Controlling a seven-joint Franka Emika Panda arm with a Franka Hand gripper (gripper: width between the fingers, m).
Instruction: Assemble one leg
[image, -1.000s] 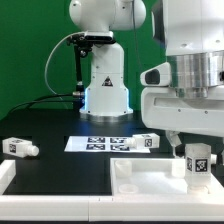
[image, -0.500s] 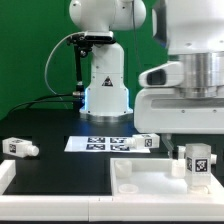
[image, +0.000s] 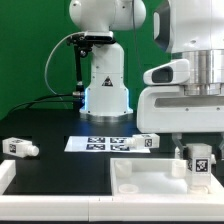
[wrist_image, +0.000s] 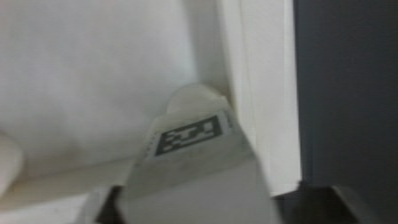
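from where i stand the end effector (image: 196, 166) hangs low over the near corner of the big white tray-like part (image: 140, 181), at the exterior view's right. the leg (image: 198, 158) stands upright between its fingers with the tag facing out. it is kept vertical over that corner, i'd guess, so its foot can seat in the tray's mount there.

in the wrist view the leg (wrist_image: 192, 140) runs up the middle, close against the tray's raised wall (wrist_image: 258, 60), with a dark finger (wrist_image: 118, 206) on one side and another on the far side. the fingers straddle it closely, but the picture is blurred and cuts off where they would meet it, so i cannot tell whether they are pinching or only standing around it.

two spare legs lie on the black desk (image: 60, 170). one (image: 20, 147) is far off at the exterior view's left and one (image: 142, 142) is beside the marker board (image: 95, 143), parked out of the way.

against a second ago, the leg and its tag have hardly shifted. the hand has only turned in place, which looks to me like the wrist re-posing over a seated leg.
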